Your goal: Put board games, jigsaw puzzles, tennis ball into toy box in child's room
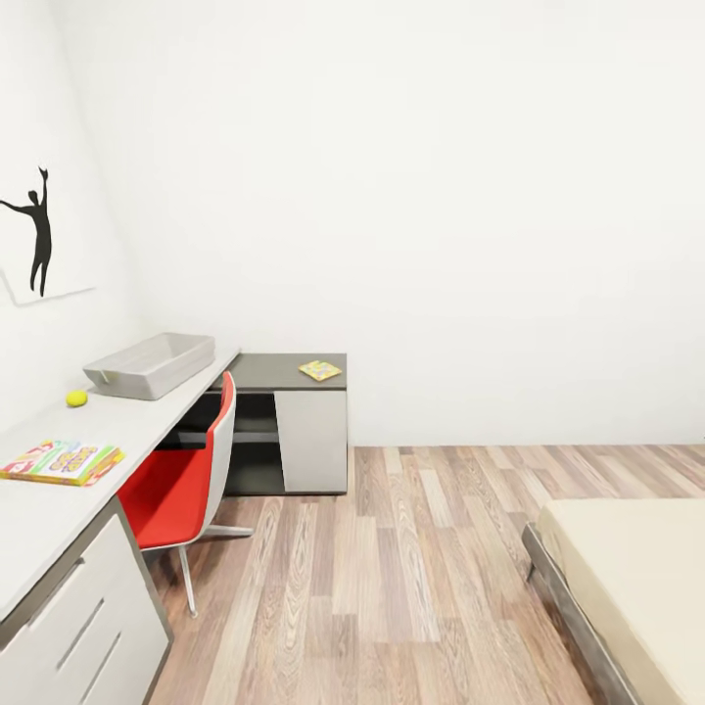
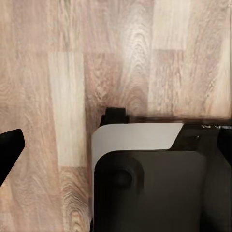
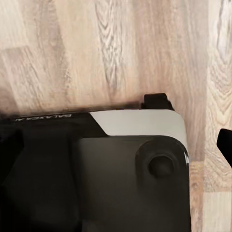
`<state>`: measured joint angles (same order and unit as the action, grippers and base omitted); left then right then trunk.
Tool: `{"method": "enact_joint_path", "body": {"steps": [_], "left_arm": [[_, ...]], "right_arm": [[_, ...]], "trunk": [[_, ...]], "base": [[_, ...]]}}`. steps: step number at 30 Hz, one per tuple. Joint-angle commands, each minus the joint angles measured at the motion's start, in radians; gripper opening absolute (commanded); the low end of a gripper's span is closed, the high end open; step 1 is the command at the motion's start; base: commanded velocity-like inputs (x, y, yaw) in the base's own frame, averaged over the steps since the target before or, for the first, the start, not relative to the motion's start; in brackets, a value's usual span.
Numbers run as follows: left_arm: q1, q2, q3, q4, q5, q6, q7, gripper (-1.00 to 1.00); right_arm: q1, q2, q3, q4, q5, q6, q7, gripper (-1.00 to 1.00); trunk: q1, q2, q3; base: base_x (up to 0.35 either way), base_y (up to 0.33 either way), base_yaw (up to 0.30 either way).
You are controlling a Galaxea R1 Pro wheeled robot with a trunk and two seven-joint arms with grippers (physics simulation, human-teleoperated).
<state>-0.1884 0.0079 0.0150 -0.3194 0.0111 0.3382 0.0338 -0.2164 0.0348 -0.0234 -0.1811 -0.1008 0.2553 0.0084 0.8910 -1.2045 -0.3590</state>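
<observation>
1. Along the left wall, the table (image 1: 147,416) carries the toy box (image 1: 152,364), which looks empty as far as its visible inside shows.
2. Near the box, the tennis ball (image 1: 76,398) rests on the pale tabletop, apart from the bin.
3. Closer to the camera, a board game (image 1: 62,461) lies flat on the same top.
4. One jigsaw (image 1: 320,370) sits on the lower dark section of the table; a second is not identified.
5. At lower right, a corner of the bed (image 1: 636,578) shows bare cream mattress.
6. A red chair (image 1: 186,485) stands pushed against the table.
7. Both wrist views look down on the wood floor (image 2: 58,72) and the robot's base (image 3: 121,174); whether either gripper is apart or together cannot be told.
8. Judgement: no toy appears binned, so the task seems at its start, with the robot at a distance from the table.
</observation>
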Motion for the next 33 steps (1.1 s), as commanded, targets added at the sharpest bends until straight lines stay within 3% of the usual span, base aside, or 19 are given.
{"method": "enact_joint_path", "body": {"steps": [1, 5, 8, 10, 12, 15, 19, 23, 28, 33], "left_arm": [[-0.031, 0.003, 0.011, -0.028, 0.004, 0.051, 0.001, 1.0], [-0.116, 0.009, 0.053, -0.072, 0.015, 0.158, -0.001, 1.0], [-0.211, 0.021, 0.106, -0.113, 0.021, 0.278, -0.014, 1.0], [-0.245, 0.03, 0.127, -0.137, 0.022, 0.332, -0.027, 1.0], [-0.281, 0.048, 0.156, -0.185, 0.023, 0.412, -0.063, 1.0], [-0.308, 0.077, 0.193, -0.295, 0.024, 0.518, -0.168, 1.0], [-0.316, 0.11, 0.21, -0.416, 0.021, 0.589, -0.341, 1.0], [-0.319, 0.151, 0.215, -0.477, 0.022, 0.637, -0.481, 1.0], [-0.319, 0.176, 0.218, -0.498, 0.022, 0.662, -0.611, 1.0], [-0.319, 0.193, 0.216, -0.503, 0.021, 0.666, -0.749, 1.0]], "right_arm": [[-0.035, -0.002, -0.005, -0.049, -0.042, 0.078, 0.0, 1.0], [-0.104, -0.01, -0.008, -0.193, -0.123, 0.222, -0.002, 1.0], [-0.164, -0.014, -0.02, -0.357, -0.196, 0.351, -0.003, 1.0], [-0.184, -0.016, -0.031, -0.418, -0.223, 0.407, -0.003, 1.0], [-0.205, -0.017, -0.058, -0.5, -0.256, 0.484, -0.004, 1.0], [-0.219, -0.016, -0.117, -0.623, -0.285, 0.562, -0.003, 1.0], [-0.217, -0.016, -0.163, -0.742, -0.297, 0.596, 0.002, 1.0], [-0.206, -0.008, -0.173, -0.825, -0.3, 0.602, 0.006, 1.0], [-0.199, -0.003, -0.169, -0.856, -0.301, 0.605, 0.009, 1.0], [-0.197, -0.007, -0.172, -0.861, -0.302, 0.603, 0.012, 1.0]], "trunk": [[-0.004, 0.007, 0.002], [-0.019, 0.035, 0.014], [-0.031, 0.056, 0.024], [-0.038, 0.07, 0.03], [-0.046, 0.084, 0.036], [-0.058, 0.105, 0.046], [-0.073, 0.133, 0.058], [-0.088, 0.161, 0.071], [-0.107, 0.196, 0.086], [-0.107, 0.196, 0.086]], "base": [[0.0, 0.0, 0.0], [0.0, 0.0, 0.0], [0.0, 0.0, 0.0], [0.0, 0.0, 0.0], [0.0, 0.0, 0.0], [0.0, 0.0, 0.0], [0.0, 0.0, 0.0], [0.0, 0.0, 0.0], [0.0, 0.0, 0.0], [0.0, 0.0, 0.0]]}}
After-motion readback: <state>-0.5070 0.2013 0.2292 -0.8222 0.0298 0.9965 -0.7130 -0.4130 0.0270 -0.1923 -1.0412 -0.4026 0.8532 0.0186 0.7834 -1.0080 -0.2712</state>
